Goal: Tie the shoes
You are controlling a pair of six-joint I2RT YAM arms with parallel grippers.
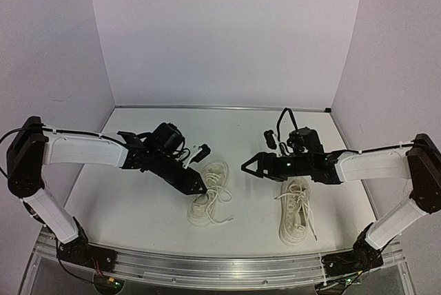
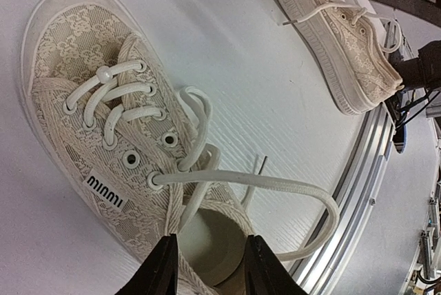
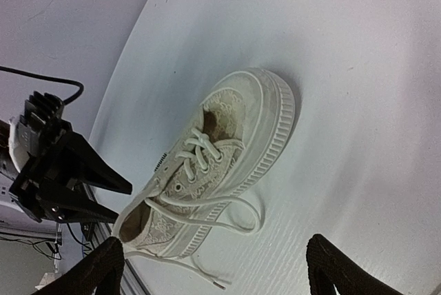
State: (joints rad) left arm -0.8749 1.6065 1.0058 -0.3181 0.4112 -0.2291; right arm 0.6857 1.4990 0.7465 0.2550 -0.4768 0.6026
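**No bows yet — both shoes are untied**

The left shoe (image 1: 210,195) sits on the white bench (image 1: 262,123), and every place here is told from that shoe. Its laces (image 2: 275,185) run through the holes, but the ends are not tied. One long end curls out past the shoe's side and lies flat on the bench. There is no knot and no bow.

The left tool (image 2: 210,267) is right at the heel end of the left shoe, over the hole where a foot goes in. Its fingers (image 2: 160,271) stand a little apart. I see no lace between them, so it looks open and holds nothing.

The right tool (image 1: 248,166) hangs in the air, up and to the right of the left shoe. It is spread wide, with nothing in it.

The right shoe (image 1: 296,216) lies to the right of the left shoe, well apart from it. It is not tied either.

So the job looks like it is only at the start. What is left is nearly all of it — grab the two lace ends of the left shoe, cross them, make a bow and pull it snug. Then do the same for the right shoe.
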